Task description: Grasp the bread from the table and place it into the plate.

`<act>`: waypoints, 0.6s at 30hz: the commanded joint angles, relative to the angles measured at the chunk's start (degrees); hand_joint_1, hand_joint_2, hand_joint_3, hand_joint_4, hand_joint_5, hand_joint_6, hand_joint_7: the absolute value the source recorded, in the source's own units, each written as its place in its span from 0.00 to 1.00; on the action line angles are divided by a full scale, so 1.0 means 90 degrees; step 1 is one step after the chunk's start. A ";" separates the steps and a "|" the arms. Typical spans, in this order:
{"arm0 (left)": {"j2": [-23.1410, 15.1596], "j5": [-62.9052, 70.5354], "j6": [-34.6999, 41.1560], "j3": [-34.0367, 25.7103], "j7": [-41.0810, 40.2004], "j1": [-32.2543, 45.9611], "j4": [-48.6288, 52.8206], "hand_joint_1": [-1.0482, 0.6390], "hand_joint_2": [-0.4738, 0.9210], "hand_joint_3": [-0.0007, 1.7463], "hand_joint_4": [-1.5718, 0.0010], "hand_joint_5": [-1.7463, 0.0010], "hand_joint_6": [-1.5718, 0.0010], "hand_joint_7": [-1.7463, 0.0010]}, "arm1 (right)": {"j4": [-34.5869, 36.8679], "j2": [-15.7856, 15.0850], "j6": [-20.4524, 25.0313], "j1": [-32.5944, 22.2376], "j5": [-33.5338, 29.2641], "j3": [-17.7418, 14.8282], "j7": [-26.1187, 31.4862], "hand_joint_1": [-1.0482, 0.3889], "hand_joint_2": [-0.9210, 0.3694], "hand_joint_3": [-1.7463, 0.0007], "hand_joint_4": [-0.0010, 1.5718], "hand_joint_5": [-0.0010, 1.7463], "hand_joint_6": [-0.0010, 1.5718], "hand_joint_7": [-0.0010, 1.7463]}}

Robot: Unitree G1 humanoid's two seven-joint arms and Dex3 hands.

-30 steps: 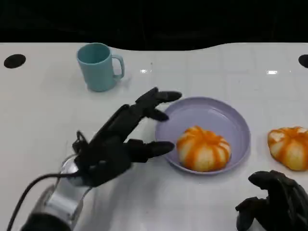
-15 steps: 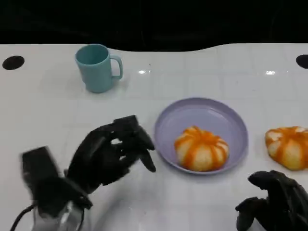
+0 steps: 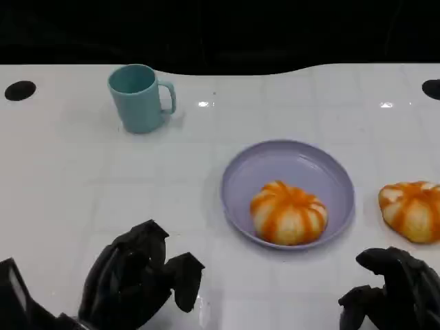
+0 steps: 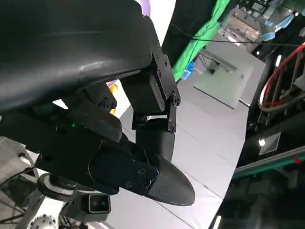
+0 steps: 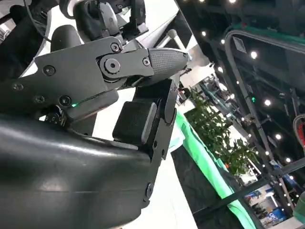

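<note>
The bread (image 3: 289,212) lies inside the purple plate (image 3: 302,161), right of the frame's centre, towards the plate's near rim. A second bun (image 3: 412,210) sits on the white table (image 3: 82,179) at the right edge, just beside the plate. A teal mug (image 3: 138,96) stands at upper left. The left hand (image 3: 137,278), lower left, has its fingers curled in, holding nothing. The right hand (image 3: 392,292), lower right, is likewise curled and empty.

The left hand (image 3: 141,282) sits low at the near table edge, fingers curled inward and holding nothing. The right hand (image 3: 392,292) rests at the near right, fingers curled likewise, empty.
</note>
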State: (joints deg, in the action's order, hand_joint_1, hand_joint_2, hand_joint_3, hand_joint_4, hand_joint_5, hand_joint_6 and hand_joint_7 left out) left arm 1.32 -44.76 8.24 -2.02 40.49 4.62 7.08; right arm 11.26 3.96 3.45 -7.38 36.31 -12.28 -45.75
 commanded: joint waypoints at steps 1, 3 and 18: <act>-0.0023 0.0025 0.0056 -0.0175 0.0284 0.0059 0.0096 0.07 0.95 0.00 0.27 0.06 0.28 0.22 | -0.0073 -0.0066 -0.0011 -0.0030 0.0064 -0.0012 0.0004 0.32 0.00 0.80 1.00 0.34 1.00 0.14; -0.0005 0.0080 0.0022 -0.0217 0.0326 0.0051 0.0146 0.07 0.95 0.00 0.28 0.07 0.27 0.24 | -0.0071 -0.0053 -0.0021 -0.0040 0.0069 -0.0012 0.0000 0.32 0.00 0.80 1.00 0.34 1.00 0.14; 0.0141 0.0406 -0.0185 -0.0450 0.0513 -0.0108 0.0499 0.04 0.96 0.00 0.26 0.09 0.25 0.26 | 0.0017 0.0000 -0.0071 0.0013 0.0036 0.0004 0.0027 0.32 0.01 0.81 1.00 0.35 1.00 0.14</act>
